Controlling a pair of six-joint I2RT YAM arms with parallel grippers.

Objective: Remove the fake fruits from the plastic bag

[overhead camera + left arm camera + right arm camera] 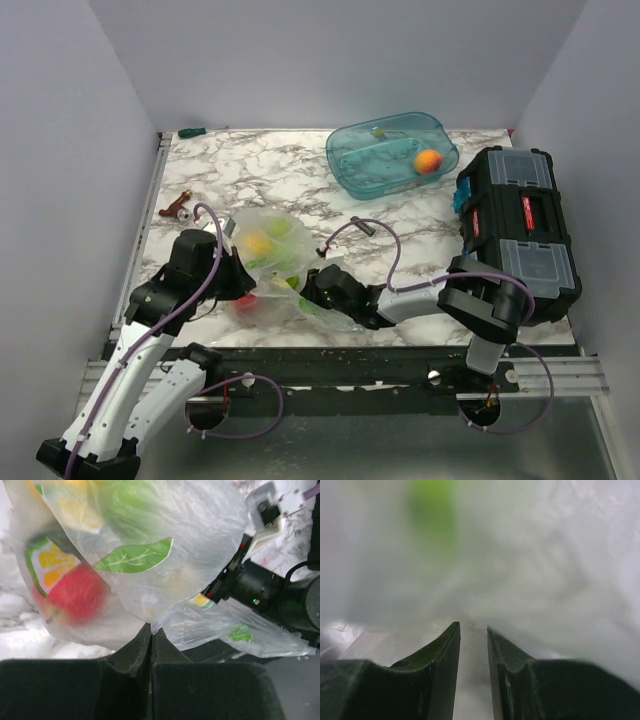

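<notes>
The plastic bag (pixel 265 262), see-through with lemon and leaf prints, lies at the near left of the marble table between both arms. Inside it the fake fruits show: a yellow one (pixel 258 243), a green one (pixel 278 229) and a red one (pixel 245 300). My left gripper (pixel 243 283) is shut, its tips (pixel 151 627) pinching a fold of the bag (pixel 190 555), with the red fruit (pixel 75 592) just beyond the film. My right gripper (pixel 305 290) is pressed into the bag from the right; its jaws (pixel 472 626) stand a narrow gap apart with white film bunched between them and a green blur (pixel 432 510) beyond.
A teal see-through tub (pixel 392 152) holding an orange ball (pixel 429 161) stands at the back. A black toolbox (pixel 515 220) fills the right side. A small red-brown object (pixel 178 207) lies at the left edge, and a green marker (pixel 192 131) lies at the back left corner.
</notes>
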